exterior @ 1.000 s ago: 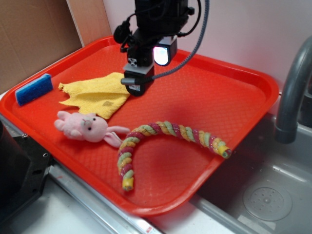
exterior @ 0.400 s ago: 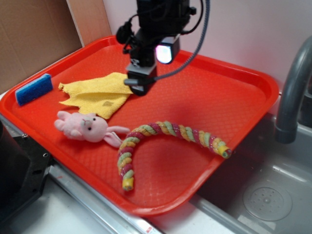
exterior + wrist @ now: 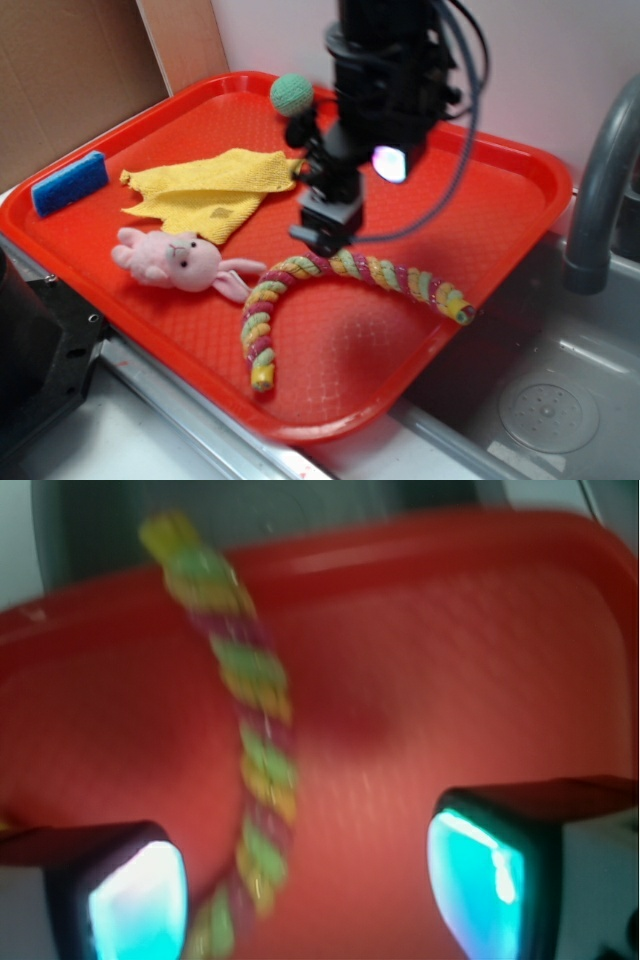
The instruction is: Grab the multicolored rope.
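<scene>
Gripper (image 3: 325,238) has shifted from above cloth (image 3: 205,190) toward 4 o'clock, now just over rope (image 3: 340,268) near its bend. Green ball (image 3: 292,94), earlier hidden behind arm, now shows at tray's (image 3: 520,165) 12 o'clock side. Judgement: approach nearly lined up; descent and closing remain.

Rope lies arched across tray's near half, bunny's ears by its left bend.

Wrist view: jaws spread wide, nothing between pads; rope (image 3: 250,730) runs nearer left pad, off-centre. Picture motion-blurred; rope's lower end cut off.
</scene>
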